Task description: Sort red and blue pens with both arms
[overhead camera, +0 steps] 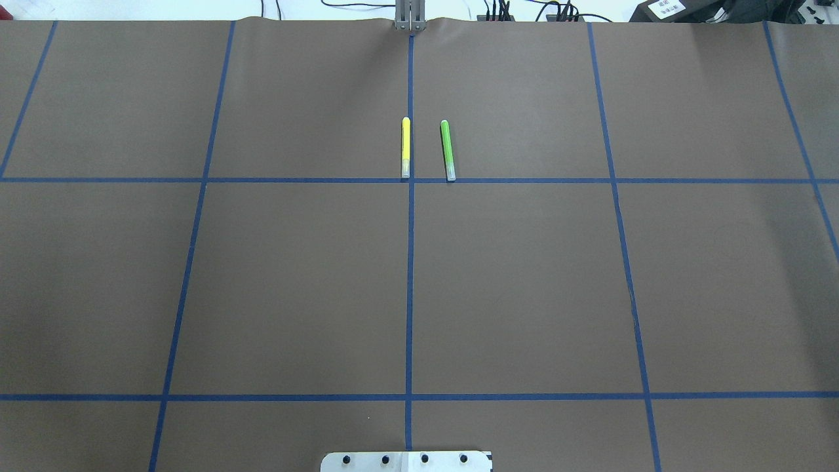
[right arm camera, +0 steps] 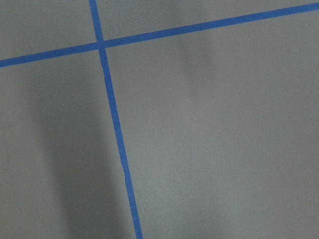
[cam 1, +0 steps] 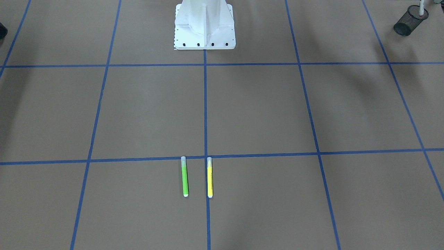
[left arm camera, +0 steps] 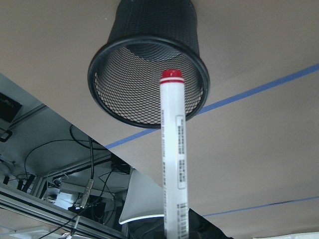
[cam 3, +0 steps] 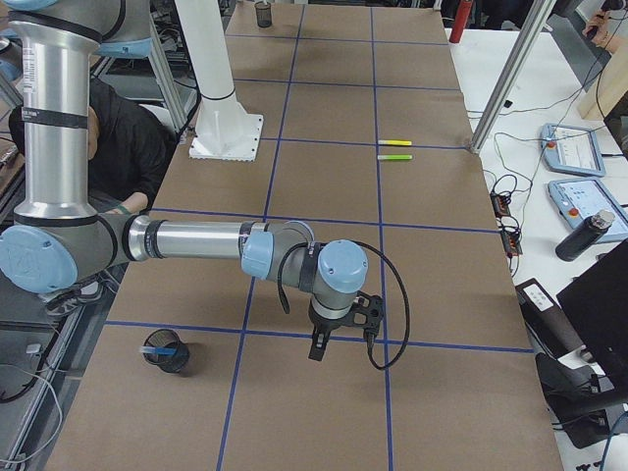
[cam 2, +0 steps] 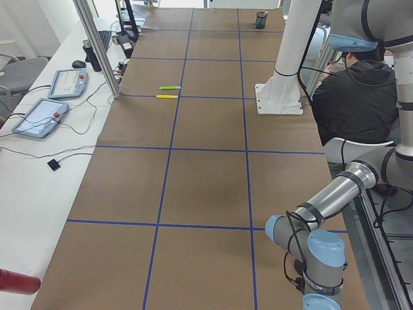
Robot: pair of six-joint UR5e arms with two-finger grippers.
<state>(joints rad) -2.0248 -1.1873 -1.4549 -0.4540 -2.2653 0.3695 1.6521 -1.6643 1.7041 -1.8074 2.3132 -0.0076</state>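
Observation:
In the left wrist view a white marker with a red cap [left arm camera: 173, 159] hangs upright just above a black mesh cup [left arm camera: 95, 84], its red end at the rim. The marker rises from the bottom edge, held in my left gripper, whose fingers are out of frame. The front-facing view shows the same marker [cam 1: 421, 8] over that cup [cam 1: 409, 23] at the far corner. The blue pen [cam 3: 160, 347] lies inside a second mesh cup [cam 3: 175, 361]. My right gripper [cam 3: 343, 343] hovers over bare table to the right of that cup; it is open.
A green highlighter [overhead camera: 448, 149] and a yellow highlighter [overhead camera: 406, 147] lie side by side near the table's far middle. The white robot pedestal [cam 1: 204, 31] stands at the table edge. A person [cam 2: 355, 97] sits behind it. Tablets [cam 2: 39, 116] lie on the side bench.

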